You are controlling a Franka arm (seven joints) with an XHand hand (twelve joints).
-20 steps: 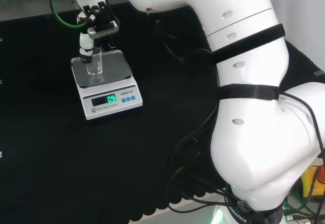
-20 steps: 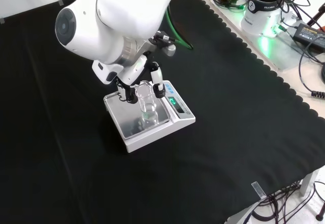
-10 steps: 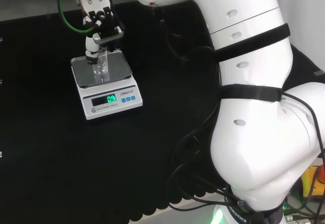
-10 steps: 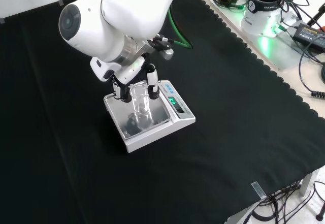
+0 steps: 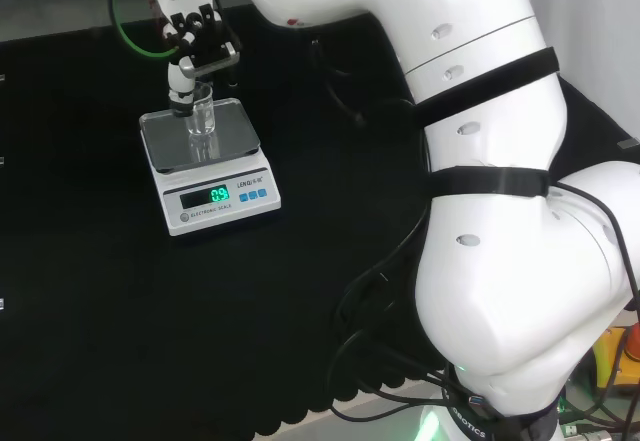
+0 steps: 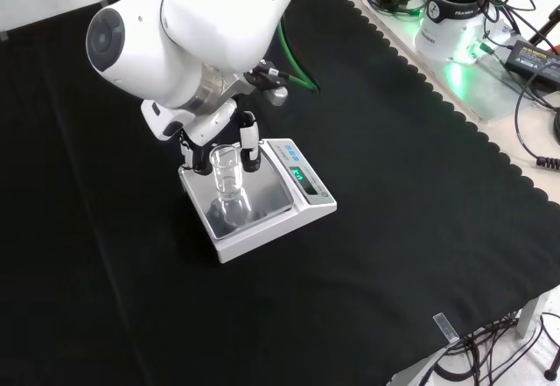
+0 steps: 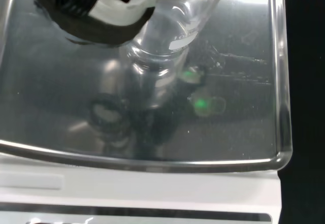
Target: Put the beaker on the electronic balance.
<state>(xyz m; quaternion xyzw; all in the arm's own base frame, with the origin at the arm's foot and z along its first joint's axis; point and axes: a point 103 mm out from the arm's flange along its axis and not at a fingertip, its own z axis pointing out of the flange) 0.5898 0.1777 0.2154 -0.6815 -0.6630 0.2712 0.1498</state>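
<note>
Beaker (image 6: 226, 172): clear glass, upright, over the steel pan of the electronic balance (image 6: 257, 202), toward the pan's far-left corner in front view; whether its base touches the pan can't be told. Hand (image 6: 213, 143): black/white, fingers curled round beaker's upper part, pinching it from both sides. Balance: white body, green lit display, blue buttons on front edge; sits on black cloth (image 6: 394, 185), left-centre in front view. White arm link above hand.

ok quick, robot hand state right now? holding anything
Robot hand: shut on the beaker, fingers either side of it, over the pan of the electronic balance.
</note>
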